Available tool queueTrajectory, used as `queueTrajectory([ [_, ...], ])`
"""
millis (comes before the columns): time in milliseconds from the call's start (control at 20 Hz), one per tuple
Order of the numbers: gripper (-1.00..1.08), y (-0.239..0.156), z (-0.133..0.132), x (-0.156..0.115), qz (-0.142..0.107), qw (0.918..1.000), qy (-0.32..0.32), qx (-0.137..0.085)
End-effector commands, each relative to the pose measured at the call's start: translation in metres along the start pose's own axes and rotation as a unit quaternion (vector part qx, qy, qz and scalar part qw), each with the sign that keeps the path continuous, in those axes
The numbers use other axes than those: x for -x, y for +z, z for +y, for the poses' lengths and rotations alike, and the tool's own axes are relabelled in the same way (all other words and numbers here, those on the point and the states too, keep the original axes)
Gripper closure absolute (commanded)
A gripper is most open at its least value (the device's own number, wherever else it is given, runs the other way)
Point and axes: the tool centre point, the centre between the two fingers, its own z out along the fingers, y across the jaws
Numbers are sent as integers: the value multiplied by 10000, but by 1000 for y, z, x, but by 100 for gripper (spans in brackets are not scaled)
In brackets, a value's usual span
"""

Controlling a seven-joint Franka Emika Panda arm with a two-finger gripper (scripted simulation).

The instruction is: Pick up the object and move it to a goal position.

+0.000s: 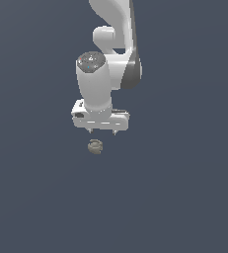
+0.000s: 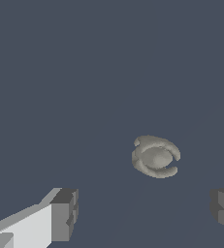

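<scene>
Flat dark slate-blue surface fills both views, no edges, walls or other props that I can see. No goal marker visible either, so I can't tell where the drop point is.

My arm comes down from the top centre of the exterior view, white links w/ a dark band, wrist pointing straight down. Gripper sits just above frame centre, fingers aimed at the floor. Jaws are spread wide: two fingertips show well apart under the white hand bar, nothing between them. Wrist view agrees. One grey finger pad at lower left of that frame, the other clipped at the lower right edge, bare surface between.

The object is a small lumpy grey-tan ball w/ a dark dimple, lying on the surface just below the gripper in the exterior view, a bit toward the exterior view's left of the midline, nearer the left fingertip than the right. In the wrist view it shows right of centre, ahead of the pads and not between them, apart from both.

Progress, my read: early. Nothing grasped, nothing lifted, object resting on the surface. Approx over the target but alignment looks off. Left to do: centre the jaws on the ball, descend, close, lift, carry to goal, wherever that is.
</scene>
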Motion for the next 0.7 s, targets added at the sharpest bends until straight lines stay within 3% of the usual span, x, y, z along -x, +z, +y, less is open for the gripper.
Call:
queueTrajectory([
  [0,-92,1,0,0,-2,10000,5,-1],
  [650,-92,58,26,4,39,9977,672,75],
])
